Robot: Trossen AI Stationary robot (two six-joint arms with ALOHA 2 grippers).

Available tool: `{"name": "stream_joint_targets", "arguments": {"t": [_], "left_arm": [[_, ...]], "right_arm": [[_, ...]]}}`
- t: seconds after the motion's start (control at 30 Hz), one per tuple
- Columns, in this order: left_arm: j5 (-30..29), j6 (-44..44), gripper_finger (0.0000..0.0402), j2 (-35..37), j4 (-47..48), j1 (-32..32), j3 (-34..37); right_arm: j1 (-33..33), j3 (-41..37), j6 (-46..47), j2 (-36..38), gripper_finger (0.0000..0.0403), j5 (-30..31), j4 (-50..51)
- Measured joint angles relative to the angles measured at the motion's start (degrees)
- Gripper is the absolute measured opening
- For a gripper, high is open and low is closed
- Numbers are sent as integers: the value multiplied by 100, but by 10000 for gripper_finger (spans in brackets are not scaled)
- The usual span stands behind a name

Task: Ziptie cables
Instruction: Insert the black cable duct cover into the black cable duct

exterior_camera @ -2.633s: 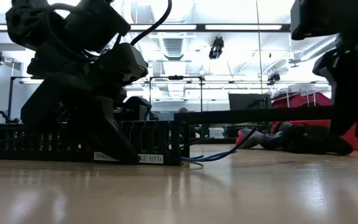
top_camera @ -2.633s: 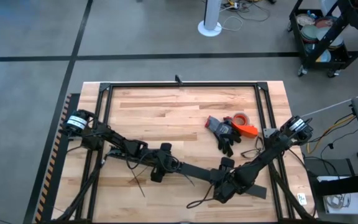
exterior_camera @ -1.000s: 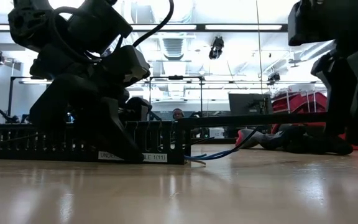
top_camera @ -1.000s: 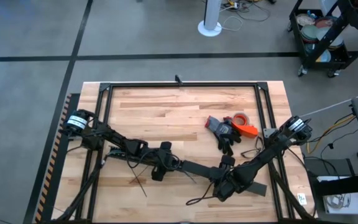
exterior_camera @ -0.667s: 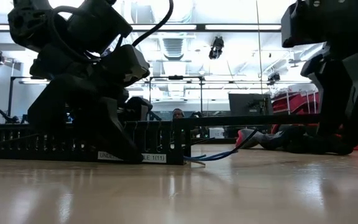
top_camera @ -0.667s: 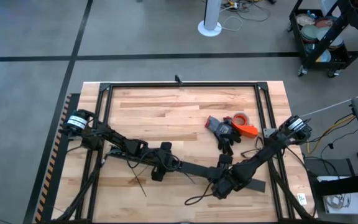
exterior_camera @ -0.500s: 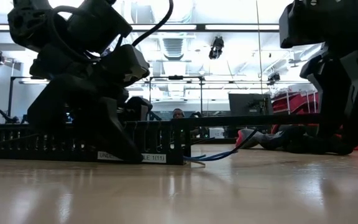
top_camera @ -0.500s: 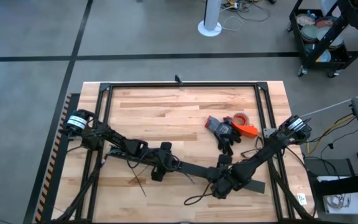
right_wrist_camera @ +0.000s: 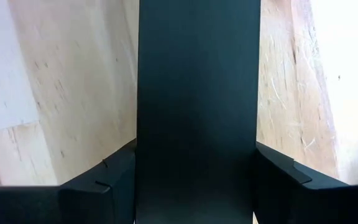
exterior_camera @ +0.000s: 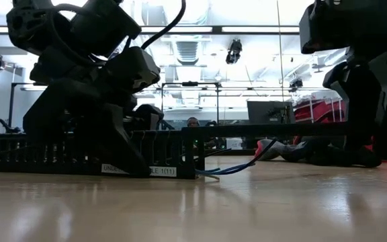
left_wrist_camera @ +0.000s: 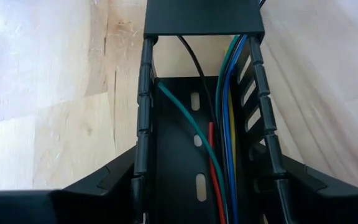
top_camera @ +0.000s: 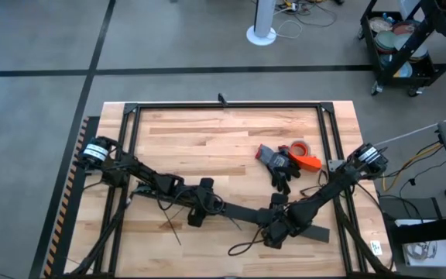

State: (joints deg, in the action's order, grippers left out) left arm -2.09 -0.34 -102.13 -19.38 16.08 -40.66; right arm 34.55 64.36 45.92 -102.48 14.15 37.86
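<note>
A long black comb-toothed duct (top_camera: pixel 161 195) lies slantwise on the wooden table. Green, red, blue and black cables (left_wrist_camera: pixel 219 155) run inside its open channel. Blue ones trail out of it onto the table (exterior_camera: pixel 228 169). My left gripper (top_camera: pixel 198 208) straddles the open duct and is shut on it. A flat black cover (top_camera: pixel 242 211) sticks out past the duct's end. My right gripper (top_camera: pixel 276 229) is shut on that cover. A dark cable loop (top_camera: pixel 242 249) lies near the table's front edge. Thin dark zipties (top_camera: pixel 173 231) lie on the wood near my left gripper. My left gripper has the duct's two toothed side walls (left_wrist_camera: pixel 140 168) between its fingers, one finger (left_wrist_camera: pixel 107 182) outside each wall. The fingers lie across the duct. The duct rests on the table. My right gripper pinches the cover's two long edges (right_wrist_camera: pixel 137 155) between its fingers (right_wrist_camera: pixel 104 177), across its width. The cover is held level above the table.
A black glove (top_camera: pixel 281 167) and an orange tape roll (top_camera: pixel 303 155) lie at the right of the table. A black rail frame (top_camera: pixel 223 106) runs round the tabletop. Bare wood lies at the far left and middle.
My right gripper has moved a little toward the table's left along the duct, and the cover has slid the same way with it. My left gripper has kept its place on the duct.
</note>
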Motion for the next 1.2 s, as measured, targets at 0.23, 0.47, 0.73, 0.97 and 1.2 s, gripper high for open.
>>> {"name": "stream_joint_targets", "arguments": {"t": [0.23, 0.47, 0.73, 0.97, 1.2], "left_arm": [[-8, -22, 236, 0, -8, -1, 2], [-24, -58, 234, 0, -13, -11, 4], [-50, -130, 236, 0, -57, -16, 7], [-107, -185, 235, -7, -115, -28, 4], [-115, -156, 234, -7, -111, -28, 4]], "right_arm": [[-5, 18, 24, 0, 213, 21, -37], [-25, 74, 38, 0, 213, 82, 61], [-27, 85, 285, 0, 213, 131, 60], [-34, 125, 515, 0, 213, 253, 377], [-47, 127, 431, 0, 213, 242, 403]]}}
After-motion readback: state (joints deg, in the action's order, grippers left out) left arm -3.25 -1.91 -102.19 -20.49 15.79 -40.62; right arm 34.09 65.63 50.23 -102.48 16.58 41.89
